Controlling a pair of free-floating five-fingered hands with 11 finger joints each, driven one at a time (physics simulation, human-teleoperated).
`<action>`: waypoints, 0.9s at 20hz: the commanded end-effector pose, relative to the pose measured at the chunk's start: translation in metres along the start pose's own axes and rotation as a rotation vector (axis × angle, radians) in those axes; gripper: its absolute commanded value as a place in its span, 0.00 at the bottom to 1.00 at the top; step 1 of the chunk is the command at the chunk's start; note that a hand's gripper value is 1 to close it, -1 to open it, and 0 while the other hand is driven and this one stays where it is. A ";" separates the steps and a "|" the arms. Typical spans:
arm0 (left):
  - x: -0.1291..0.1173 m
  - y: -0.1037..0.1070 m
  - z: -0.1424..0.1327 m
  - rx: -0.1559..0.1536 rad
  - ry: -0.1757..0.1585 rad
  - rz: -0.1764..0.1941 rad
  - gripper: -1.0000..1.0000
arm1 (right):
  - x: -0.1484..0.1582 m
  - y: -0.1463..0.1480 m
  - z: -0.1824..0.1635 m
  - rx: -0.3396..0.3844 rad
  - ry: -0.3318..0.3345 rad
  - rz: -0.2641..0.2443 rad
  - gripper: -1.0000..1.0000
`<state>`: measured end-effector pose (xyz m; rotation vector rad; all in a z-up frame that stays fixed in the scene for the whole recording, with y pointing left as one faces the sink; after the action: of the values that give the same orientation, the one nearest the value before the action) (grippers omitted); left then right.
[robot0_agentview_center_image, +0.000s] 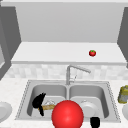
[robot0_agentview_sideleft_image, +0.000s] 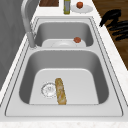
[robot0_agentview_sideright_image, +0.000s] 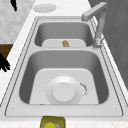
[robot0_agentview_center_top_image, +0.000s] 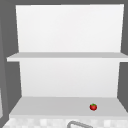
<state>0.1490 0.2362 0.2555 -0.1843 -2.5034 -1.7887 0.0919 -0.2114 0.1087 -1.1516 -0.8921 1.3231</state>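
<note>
My left robot hand (robot0_agentview_center_image: 39, 102) hangs in front of the counter, short of the sink, fingers loose and apart, holding nothing. The long brown crusty bread loaf (robot0_agentview_center_image: 48, 107) lies on the left basin's floor, next to the drain.

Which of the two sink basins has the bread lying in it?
The left basin: the bread lies beside its drain. The right basin holds a plate.

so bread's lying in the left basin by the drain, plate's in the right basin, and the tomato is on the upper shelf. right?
Not quite. The tomato sits on the lower shelf, toward its right end; the upper view shows it there, with the upper shelf bare. The rest holds: the bread lies in the left basin beside the drain, and the plate is in the right basin.
</note>
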 end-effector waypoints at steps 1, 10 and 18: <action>-0.018 -0.001 0.003 -0.072 0.042 0.094 0.00 | 0.000 0.000 0.000 0.000 0.000 0.000 0.50; -0.051 -0.005 0.008 -0.101 0.062 0.224 0.00 | 0.000 0.000 0.000 0.000 0.000 0.000 0.50; -0.078 -0.012 0.014 -0.091 0.074 0.359 0.00 | 0.000 0.000 0.000 0.000 0.000 0.000 0.50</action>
<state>0.2152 0.2403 0.2356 -0.4620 -2.2873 -1.7390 0.0919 -0.2114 0.1086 -1.1516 -0.8923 1.3226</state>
